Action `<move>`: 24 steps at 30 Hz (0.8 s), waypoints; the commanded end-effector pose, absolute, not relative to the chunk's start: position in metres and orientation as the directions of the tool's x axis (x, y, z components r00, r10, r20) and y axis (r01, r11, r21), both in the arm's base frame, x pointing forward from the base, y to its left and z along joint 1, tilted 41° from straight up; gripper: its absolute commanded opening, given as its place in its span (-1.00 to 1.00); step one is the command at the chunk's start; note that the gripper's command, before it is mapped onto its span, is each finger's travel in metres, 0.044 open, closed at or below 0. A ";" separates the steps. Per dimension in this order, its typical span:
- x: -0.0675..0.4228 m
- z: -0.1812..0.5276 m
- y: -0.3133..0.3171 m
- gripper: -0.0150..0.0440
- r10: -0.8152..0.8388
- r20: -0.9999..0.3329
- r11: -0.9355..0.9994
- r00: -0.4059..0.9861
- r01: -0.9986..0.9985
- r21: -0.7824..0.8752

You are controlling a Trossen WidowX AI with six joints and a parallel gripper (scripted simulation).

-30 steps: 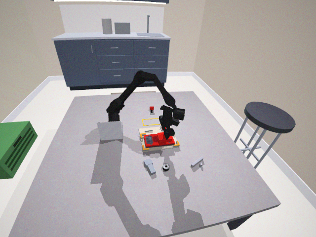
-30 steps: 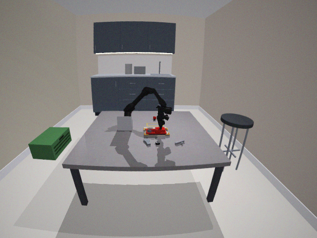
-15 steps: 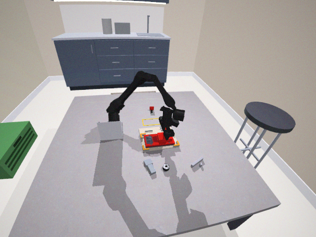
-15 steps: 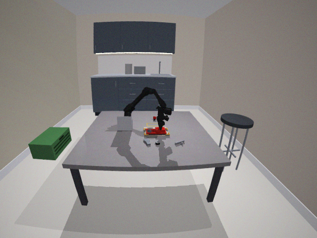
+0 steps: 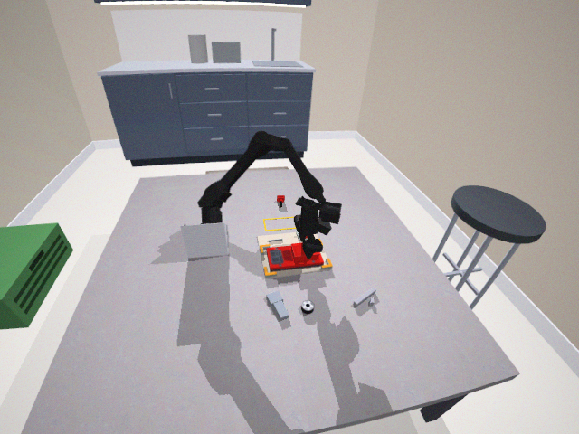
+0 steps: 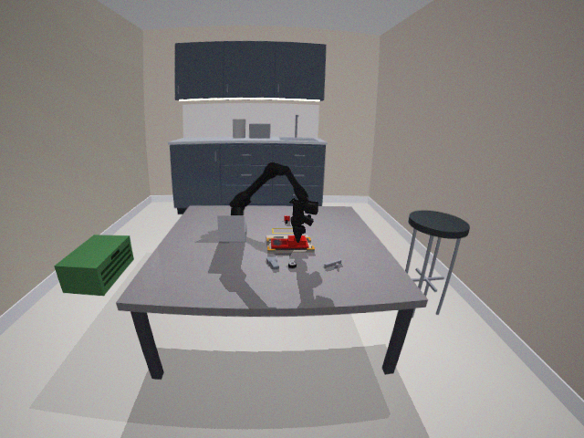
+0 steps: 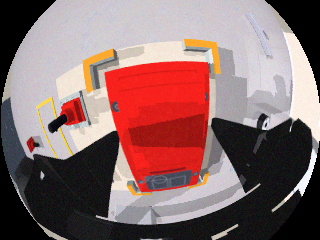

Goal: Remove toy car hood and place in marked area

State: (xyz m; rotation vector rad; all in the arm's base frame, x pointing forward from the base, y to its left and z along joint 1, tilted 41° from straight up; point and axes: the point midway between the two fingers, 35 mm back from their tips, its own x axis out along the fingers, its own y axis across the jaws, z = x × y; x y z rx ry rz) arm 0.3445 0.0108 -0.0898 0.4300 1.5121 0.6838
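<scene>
Nothing is lifted yet: the red hood [image 7: 160, 94] sits on the toy car [image 5: 294, 256], which rests in its beige tray [image 5: 281, 271] with orange corners. The gripper [image 5: 312, 247] hangs just above the car, fingers spread wide and holding nothing. The yellow-outlined marked area [image 5: 279, 224] lies just behind the tray. Grasping, lifting, placing and releasing all remain.
</scene>
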 end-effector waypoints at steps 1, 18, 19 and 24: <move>0.343 -0.092 0.014 1.00 0.650 -0.756 0.744 -0.074 -0.138 0.654; 0.342 -0.098 0.019 1.00 0.651 -0.756 0.744 -0.075 -0.138 0.654; 0.342 -0.099 0.020 1.00 0.651 -0.756 0.744 -0.075 -0.138 0.654; 0.344 -0.098 0.018 0.73 0.648 -0.758 0.746 -0.071 -0.142 0.651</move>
